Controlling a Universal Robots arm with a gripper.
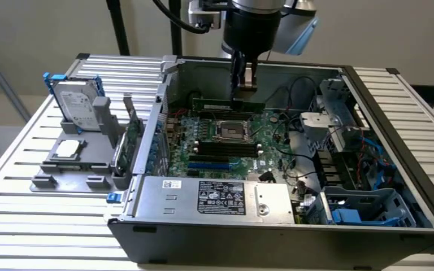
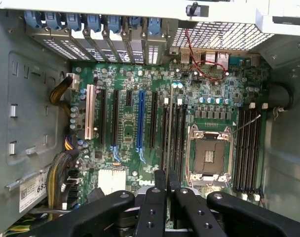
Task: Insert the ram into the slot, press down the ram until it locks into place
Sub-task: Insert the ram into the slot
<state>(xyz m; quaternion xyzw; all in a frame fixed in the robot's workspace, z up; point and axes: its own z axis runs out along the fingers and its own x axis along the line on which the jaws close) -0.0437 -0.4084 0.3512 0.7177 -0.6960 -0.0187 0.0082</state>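
1. Silver power supply (image 1: pixel 217 199) lay along the near edge of the open computer case (image 1: pixel 202 79), which stood on a slatted table (image 1: pixel 21 169).
2. The gripper (image 1: pixel 243 93) hung over the far part of the motherboard (image 1: pixel 270 141), its fingers (image 2: pixel 155 207) clamped on the ram (image 1: pixel 213 105).
3. The ram was held level and on edge, clear above the board and seated in nothing.
4. The slot (image 1: pixel 228 148), one of several parallel black sockets, lay just beside the processor socket (image 1: pixel 228 131), toward the board's near edge.
5. A hard drive (image 1: pixel 77 107) stood upright near the table's far corner, on the exterior view's left.
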